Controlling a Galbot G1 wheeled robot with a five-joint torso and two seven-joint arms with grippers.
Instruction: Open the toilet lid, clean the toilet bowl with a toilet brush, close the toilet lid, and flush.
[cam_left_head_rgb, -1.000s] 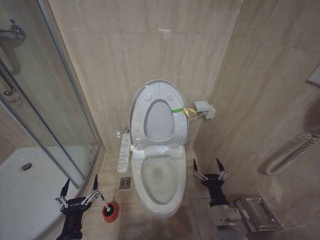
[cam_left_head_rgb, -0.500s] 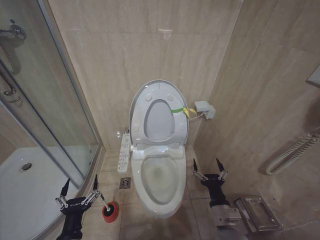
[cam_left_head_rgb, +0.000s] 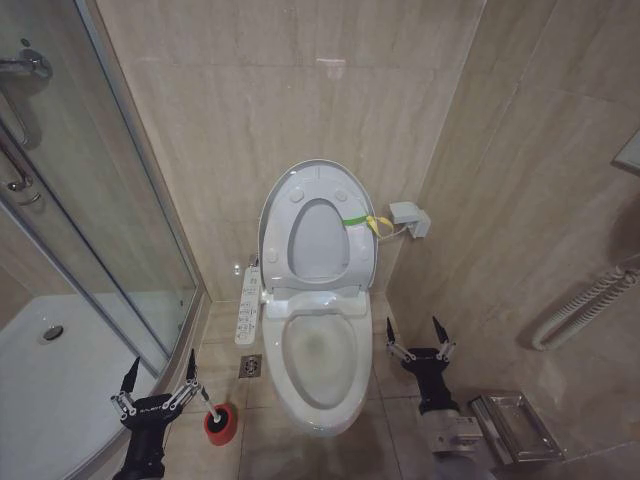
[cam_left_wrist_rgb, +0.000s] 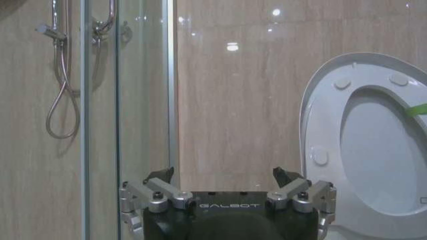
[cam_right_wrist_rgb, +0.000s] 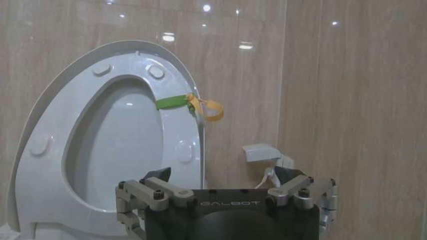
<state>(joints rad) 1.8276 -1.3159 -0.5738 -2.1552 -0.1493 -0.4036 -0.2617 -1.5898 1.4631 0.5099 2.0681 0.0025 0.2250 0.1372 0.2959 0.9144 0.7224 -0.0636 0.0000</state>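
The toilet lid (cam_left_head_rgb: 320, 240) stands raised against the back wall, with the ring seat (cam_left_head_rgb: 283, 225) folded up in front of it. Below them the white toilet bowl (cam_left_head_rgb: 320, 355) lies uncovered, faintly stained inside. On the floor left of the bowl, the toilet brush (cam_left_head_rgb: 208, 402) leans in a small red cup (cam_left_head_rgb: 221, 426). My left gripper (cam_left_head_rgb: 160, 365) hangs open just left of the brush handle, holding nothing. My right gripper (cam_left_head_rgb: 412, 328) is open and empty at the bowl's right side. Each wrist view looks past its own open gripper, left (cam_left_wrist_rgb: 222, 172) and right (cam_right_wrist_rgb: 221, 172), at the raised lid (cam_left_wrist_rgb: 380, 150) (cam_right_wrist_rgb: 120, 145).
A glass shower door (cam_left_head_rgb: 110, 220) and white shower tray (cam_left_head_rgb: 50, 380) close off the left. A long control panel (cam_left_head_rgb: 248, 300) hangs beside the bowl, above a floor drain (cam_left_head_rgb: 250, 366). A green strap (cam_left_head_rgb: 355, 220) runs toward a wall box (cam_left_head_rgb: 410, 217). A metal holder (cam_left_head_rgb: 510, 425) sits at the lower right.
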